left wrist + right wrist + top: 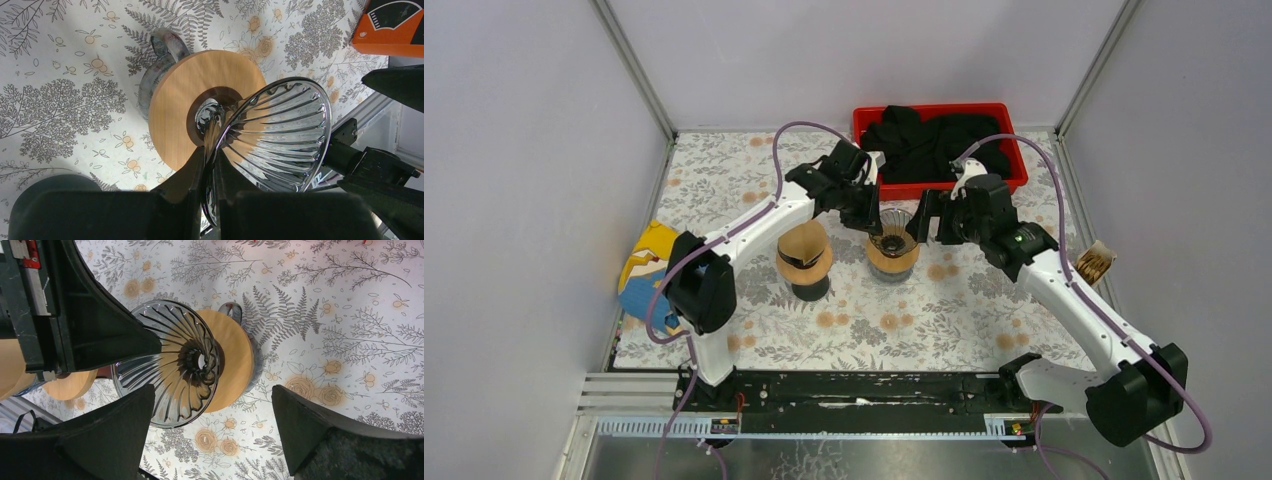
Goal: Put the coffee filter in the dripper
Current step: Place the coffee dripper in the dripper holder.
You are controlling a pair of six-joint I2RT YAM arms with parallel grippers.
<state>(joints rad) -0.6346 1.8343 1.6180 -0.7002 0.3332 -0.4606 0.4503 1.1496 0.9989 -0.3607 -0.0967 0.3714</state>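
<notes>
Dripper (892, 243): rim pinched by left gripper (210, 156).
Right gripper (210, 395): spread wide, empty, beside dripper.
Risk: pinch slipping, dripper possibly tipping.

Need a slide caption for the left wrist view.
Left pincer clamped on the rim of the empty glass dripper, wooden collar and floral tablecloth beyond.

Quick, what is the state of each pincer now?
Left pincer: closed on the rim of the glass dripper.
Right pincer: open, holding nothing.
</notes>
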